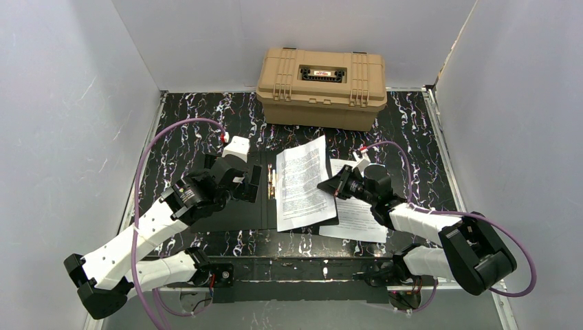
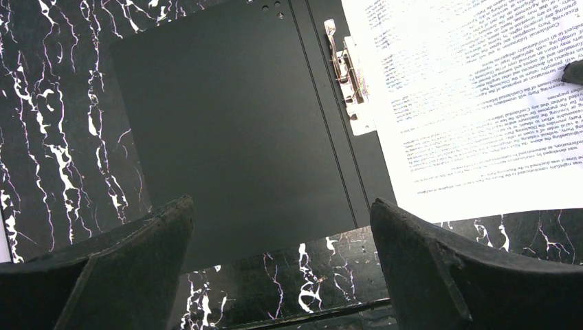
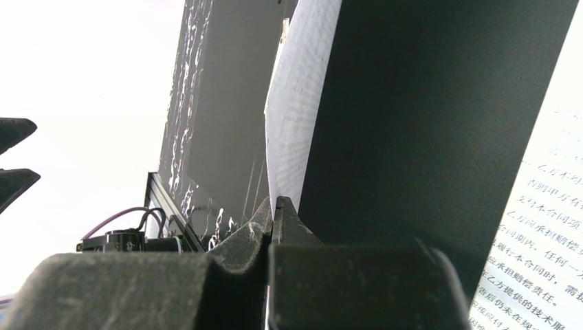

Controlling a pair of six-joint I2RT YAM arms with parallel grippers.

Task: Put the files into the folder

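White printed sheet (image 1: 301, 180) lies on the right half of the open folder (image 1: 256, 216), black inside up, its edge pinched in the clenched right gripper (image 1: 328, 185). Second sheet (image 1: 361, 216) sits at the right flap's edge, mostly off it. Left gripper (image 2: 282, 230) hovers spread wide above the left flap. Step looks like seating the first sheet. Next it needs squaring against the clip (image 2: 347, 82), then release.

The left arm (image 1: 148, 227) is stretched forward and inward, and the left gripper (image 1: 250, 184) is held pointing down with jaws spread wide. The right arm (image 1: 419, 220) is bent inward, and the right gripper (image 1: 327, 185) is turned sideways, clamped tight on a sheet (image 1: 299, 182) edge.
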